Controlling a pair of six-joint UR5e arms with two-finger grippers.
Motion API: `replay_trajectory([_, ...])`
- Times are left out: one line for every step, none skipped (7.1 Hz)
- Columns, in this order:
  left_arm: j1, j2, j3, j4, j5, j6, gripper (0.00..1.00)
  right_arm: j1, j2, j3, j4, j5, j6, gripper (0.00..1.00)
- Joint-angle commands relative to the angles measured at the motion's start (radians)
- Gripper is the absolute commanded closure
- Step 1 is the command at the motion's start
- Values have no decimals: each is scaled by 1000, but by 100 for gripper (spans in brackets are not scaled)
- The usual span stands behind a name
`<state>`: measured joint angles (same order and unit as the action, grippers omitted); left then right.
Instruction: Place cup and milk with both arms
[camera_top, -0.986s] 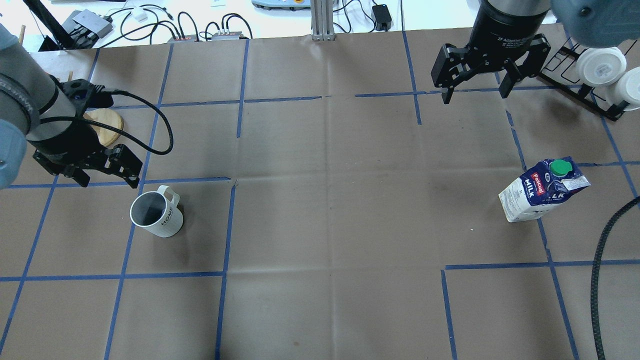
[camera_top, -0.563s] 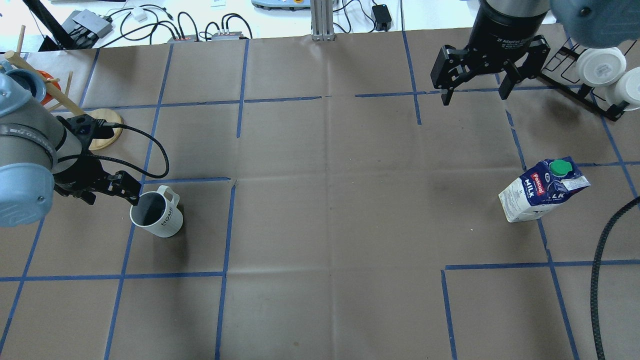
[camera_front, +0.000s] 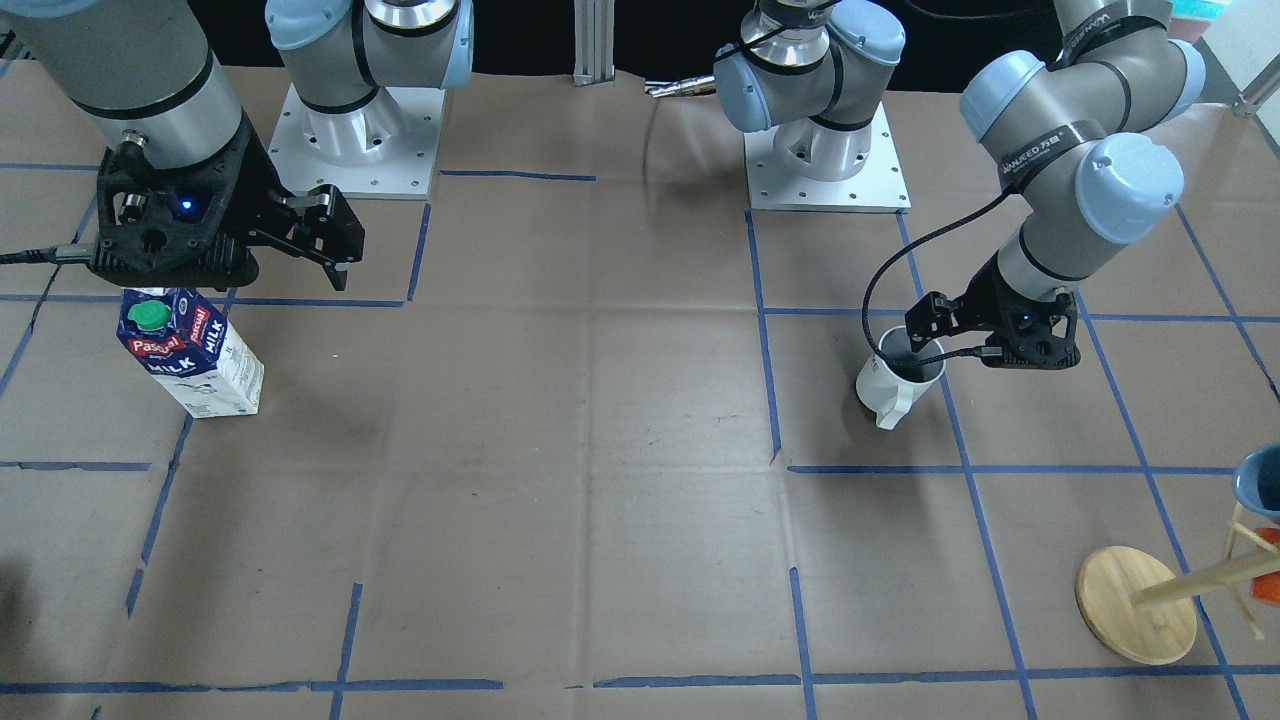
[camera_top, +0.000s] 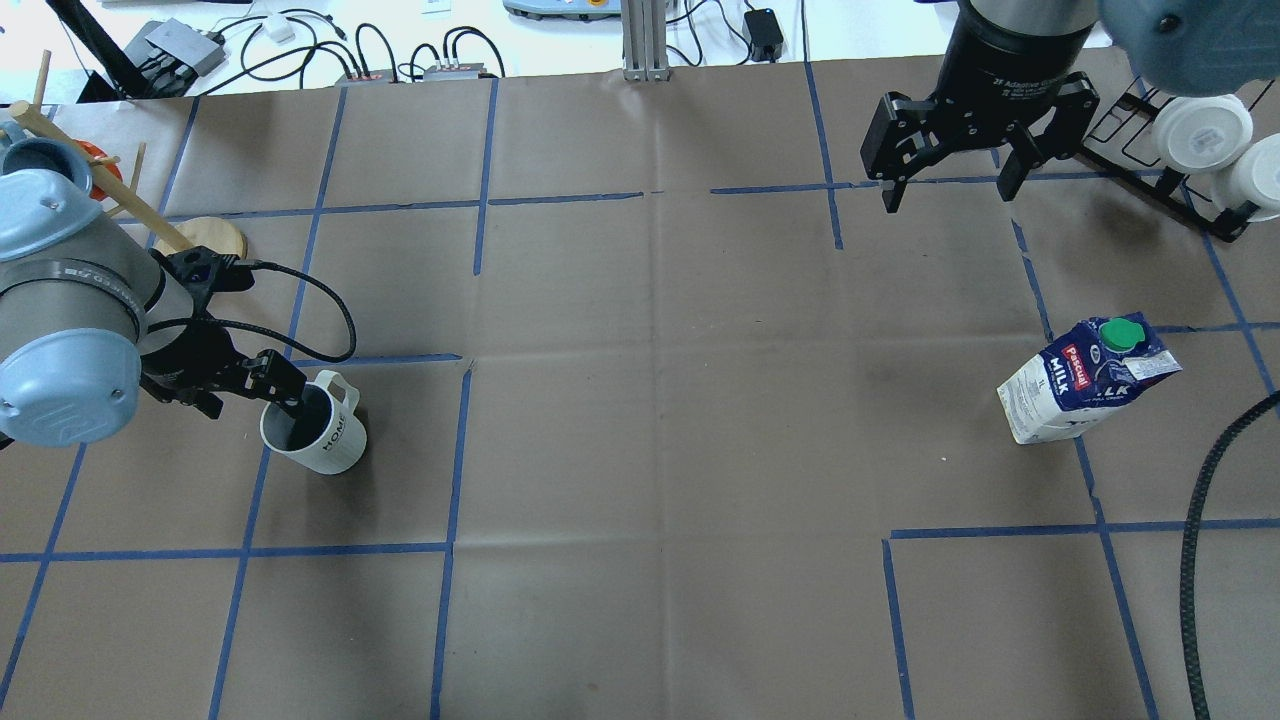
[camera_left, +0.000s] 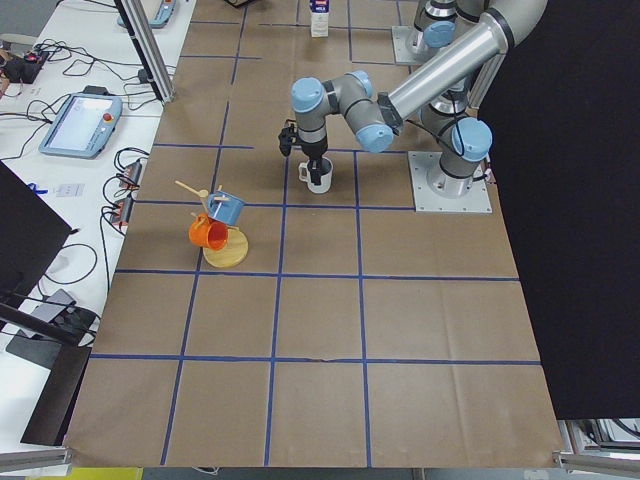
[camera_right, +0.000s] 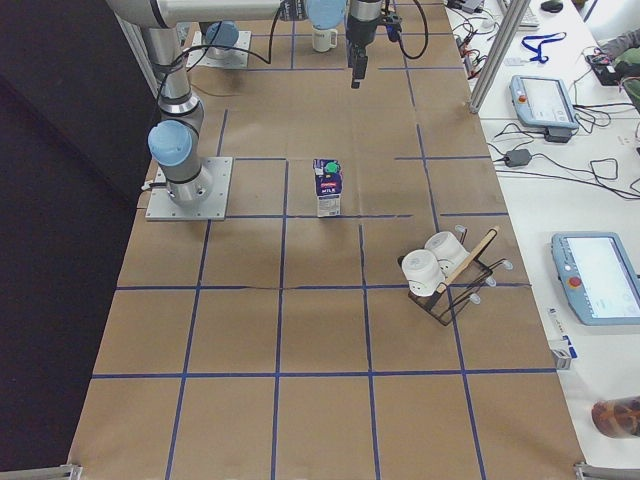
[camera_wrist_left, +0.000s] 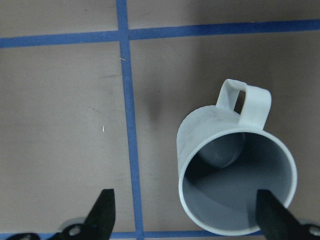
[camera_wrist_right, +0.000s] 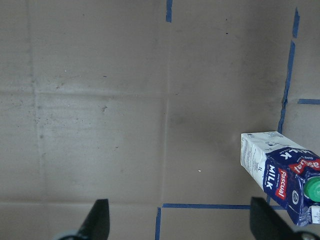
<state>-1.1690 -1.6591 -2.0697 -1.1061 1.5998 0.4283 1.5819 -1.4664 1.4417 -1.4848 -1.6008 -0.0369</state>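
The white cup stands upright at the table's left, handle to the far side; it also shows in the front view and the left wrist view. My left gripper is open and low at the cup. One finger is over the cup's dark inside, the other outside its wall. The milk stands on the right, also seen in the front view and the right wrist view. My right gripper is open and empty, high and beyond the carton.
A wooden mug tree with a blue and an orange cup stands at the far left, behind my left arm. A black rack with white cups stands at the far right. A black cable hangs at the right edge.
My left gripper has moved down to the cup, and one finger now reaches into its mouth. The right gripper, cup and milk have stayed put.
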Motion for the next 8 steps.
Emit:
replay_trajectory([0, -37, -1, 43, -1, -19, 0, 0, -3, 20, 0, 2, -1, 0])
replay_trajectory([0, -47, -4, 48, -1, -17, 3, -2, -23, 49, -14, 4, 0, 0])
replay_trajectory([0, -54, -4, 46, 8, -14, 27, -3, -43, 77, -20, 5, 2, 0])
replay_trajectory([0, -65, -3, 45, 11, -37, 73, -5, -41, 82, -50, 4, 0, 0])
replay_trajectory([-1, -65, -1, 45, 11, -52, 95, -5, -41, 82, -60, 5, 0, 0])
replay_trajectory([-1, -70, 0, 43, 14, -55, 100, -5, -43, 82, -61, 5, 0, 0])
replay_trajectory([-1, -65, 2, 45, 9, -60, 100, -3, -43, 82, -61, 5, 0, 0])
replay_trajectory([-6, -48, 3, 45, 2, -63, 100, -3, -43, 82, -61, 5, 0, 0])
